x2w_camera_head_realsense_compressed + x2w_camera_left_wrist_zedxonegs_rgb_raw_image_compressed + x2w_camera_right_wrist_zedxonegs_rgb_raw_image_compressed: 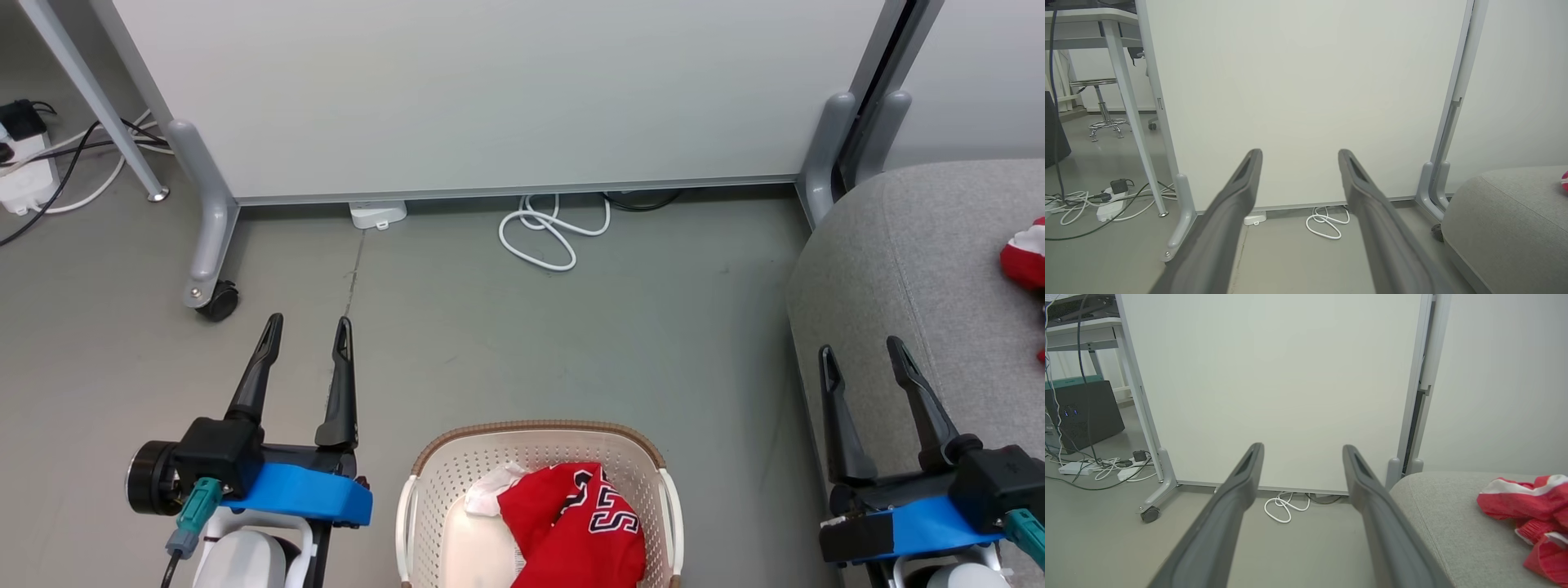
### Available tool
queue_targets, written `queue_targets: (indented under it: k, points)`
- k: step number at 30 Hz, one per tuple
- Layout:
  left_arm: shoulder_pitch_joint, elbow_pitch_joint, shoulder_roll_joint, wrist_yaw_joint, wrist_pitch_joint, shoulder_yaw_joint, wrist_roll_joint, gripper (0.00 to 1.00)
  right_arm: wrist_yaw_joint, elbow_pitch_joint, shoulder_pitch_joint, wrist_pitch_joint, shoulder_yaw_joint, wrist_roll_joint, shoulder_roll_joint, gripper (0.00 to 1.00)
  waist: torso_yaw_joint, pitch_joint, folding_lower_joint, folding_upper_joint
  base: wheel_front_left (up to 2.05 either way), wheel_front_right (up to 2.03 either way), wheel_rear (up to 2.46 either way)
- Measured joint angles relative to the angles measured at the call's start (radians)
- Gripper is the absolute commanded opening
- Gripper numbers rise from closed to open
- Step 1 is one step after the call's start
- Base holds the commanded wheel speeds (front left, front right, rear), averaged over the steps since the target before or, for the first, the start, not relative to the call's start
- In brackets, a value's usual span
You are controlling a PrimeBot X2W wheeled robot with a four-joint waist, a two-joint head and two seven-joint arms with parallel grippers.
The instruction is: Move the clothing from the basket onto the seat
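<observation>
Fingers (255, 384) are held wide and empty on the left gripper (310, 321) and the right gripper (861, 347), both raised clear of the basket (539, 426). A red jersey (571, 531) is seen crumpled inside it; a second jersey (1024, 257) is already laid on the seat (898, 261) at the right. A deep pinch into the bunched fabric is called for, so that nothing is dragged across the rim

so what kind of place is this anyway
Probably an office or lab corner rather than a home: a wheeled partition panel, a power strip with loose cables on the bare grey floor, and a desk with a metal stool beyond.
</observation>
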Motion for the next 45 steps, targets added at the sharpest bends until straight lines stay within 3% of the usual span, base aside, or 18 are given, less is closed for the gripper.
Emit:
queue_targets:
  k: [17, 23, 29, 45]
  points:
    - [0.003, 0.006, -0.004, -0.003, 0.0, 0.005, 0.007, 1.0, 0.0, 0.004, 0.001, 0.0, -0.004, 0.0, 0.004, 1.0, -0.01, -0.003, 0.0, 0.0, 0.0, 0.0, 0.0]
    - [-0.018, 0.03, -0.005, -0.004, 0.0, -0.035, -0.002, 1.0, 0.0, 0.009, -0.003, 0.0, 0.002, 0.002, 0.004, 1.0, -0.019, -0.002, 0.0, 0.0, 0.0, 0.0, 0.0]
    - [-0.099, 0.076, 0.021, -0.005, 0.0, -0.148, -0.036, 1.0, 0.0, 0.0, -0.046, 0.0, 0.016, -0.001, 0.004, 1.0, -0.038, 0.031, 0.0, 0.0, 0.0, 0.0, 0.0]
    - [-0.384, 0.411, 0.088, -0.008, 0.0, -0.513, -0.191, 1.0, 0.0, -0.041, -0.205, 0.0, 0.049, -0.008, -0.026, 1.0, -0.132, 0.238, 0.0002, -0.0001, 0.0, 0.0, 0.0]
